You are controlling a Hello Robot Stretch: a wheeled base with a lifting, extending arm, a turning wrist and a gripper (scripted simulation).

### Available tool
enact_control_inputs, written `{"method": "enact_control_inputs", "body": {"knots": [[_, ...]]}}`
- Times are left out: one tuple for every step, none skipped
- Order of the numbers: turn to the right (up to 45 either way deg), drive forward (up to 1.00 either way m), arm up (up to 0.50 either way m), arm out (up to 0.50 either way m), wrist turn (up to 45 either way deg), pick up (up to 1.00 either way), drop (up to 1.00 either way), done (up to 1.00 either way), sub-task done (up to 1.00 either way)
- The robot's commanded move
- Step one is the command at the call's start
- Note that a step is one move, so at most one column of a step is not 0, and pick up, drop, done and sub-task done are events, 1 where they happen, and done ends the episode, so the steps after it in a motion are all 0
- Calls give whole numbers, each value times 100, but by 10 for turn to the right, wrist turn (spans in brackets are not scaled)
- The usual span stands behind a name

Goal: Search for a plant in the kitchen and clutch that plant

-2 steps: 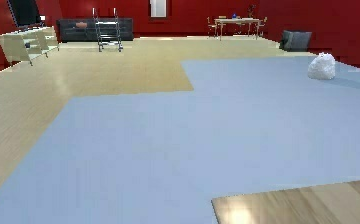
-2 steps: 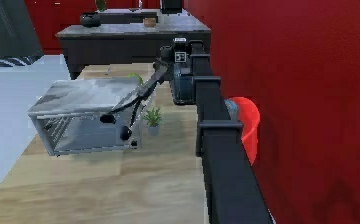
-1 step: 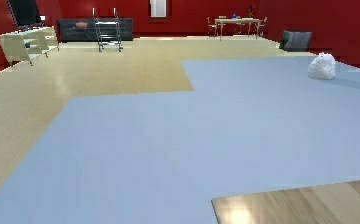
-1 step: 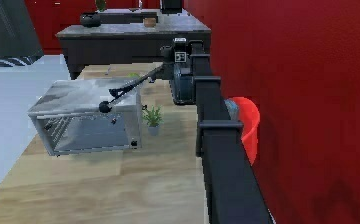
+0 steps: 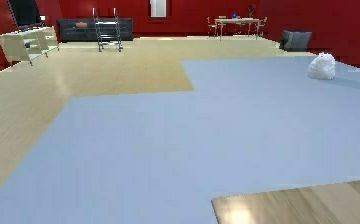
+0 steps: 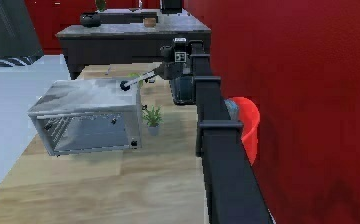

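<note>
In the forward view a wide room with red walls (image 5: 188, 8) is seen, its floor (image 5: 138, 150) laid partly in pale wood and partly in grey-blue. A white bag (image 5: 322, 67) is placed at 2 o'clock on the grey-blue part, with a dark cushion (image 5: 296, 40) beyond it. A surface with chairs (image 5: 236, 23) is set at 1 o'clock. A dark sofa (image 5: 83, 30) is found at 11 o'clock with a metal-framed stepladder (image 5: 108, 35) before it, and a white cabinet (image 5: 26, 45) at 10 o'clock. A corner of a wooden top (image 5: 298, 205) is shown at 5 o'clock.

In the arm side view the wooden top close by is given. The arm (image 6: 218, 150) is raised from 6 o'clock beside a red wall (image 6: 298, 80), and the pincer (image 6: 130, 83) is pointed toward 9 o'clock, in line with a grey crate (image 6: 83, 110). With the crate behind it, neither its state nor whether anything is grasped can be told. The plant (image 6: 152, 117), small and potted, is stood on the wooden top at the crate's 3 o'clock, just beside it, between crate and arm. A long dark surface (image 6: 128, 35) is seen at 12 o'clock, and a red rounded object (image 6: 246, 125) at the arm's 3 o'clock.
</note>
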Motion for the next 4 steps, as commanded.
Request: {"method": "enact_control_inputs", "body": {"knots": [[0, 0, 0, 0, 30, 0, 0, 0, 0], [0, 0, -30, 0, 0, 0, 0, 0, 0], [0, 0, 0, 0, 0, 100, 0, 0, 0], [0, 0, 10, 0, 0, 0, 0, 0, 0]]}}
